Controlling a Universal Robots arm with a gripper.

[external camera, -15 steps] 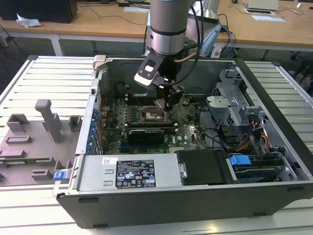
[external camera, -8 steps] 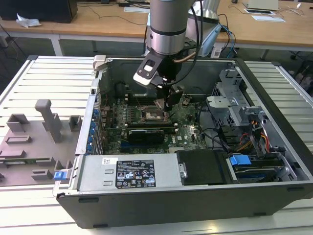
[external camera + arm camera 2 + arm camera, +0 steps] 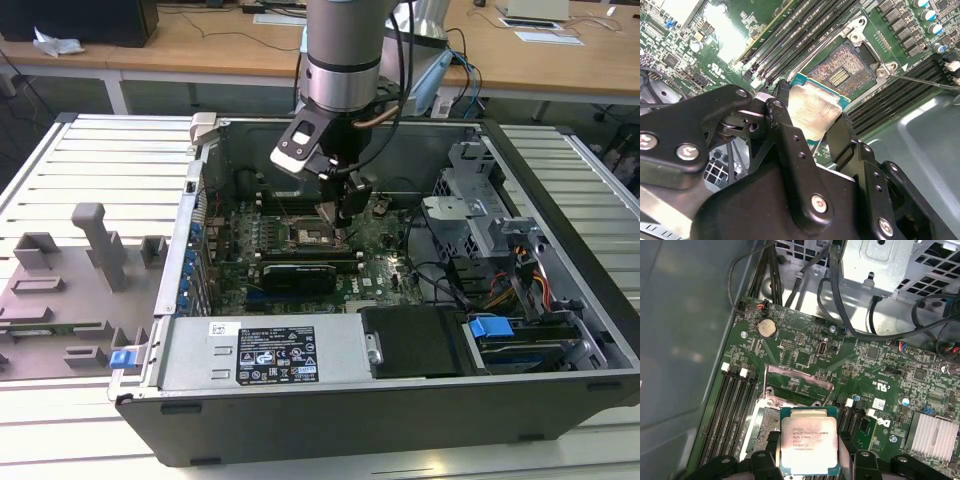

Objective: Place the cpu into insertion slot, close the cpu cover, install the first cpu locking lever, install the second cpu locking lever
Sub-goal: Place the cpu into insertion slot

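My gripper (image 3: pixel 812 120) is shut on the cpu (image 3: pixel 812 107), a flat silvery square chip with a green edge, pinched between two black fingers (image 3: pixel 785 125). It hangs just above the motherboard, beside and partly over the insertion slot (image 3: pixel 842 67), whose gold contacts lie bare. In the first wrist view the cpu (image 3: pixel 808 445) covers part of the insertion slot (image 3: pixel 765 420), and the cpu cover (image 3: pixel 797 385) stands flipped open beyond it. In the exterior view the gripper (image 3: pixel 335 215) reaches down into the open case over the insertion slot (image 3: pixel 305 237).
Black memory slots (image 3: pixel 900 95) flank the socket on both sides. A thin metal rod (image 3: pixel 925 80) runs out from one socket corner. Cables (image 3: pixel 865 330) and a metal drive cage (image 3: pixel 880 260) sit close by. A heat sink (image 3: pixel 935 435) stands near. A grey fixture tray (image 3: pixel 70 280) lies outside the case.
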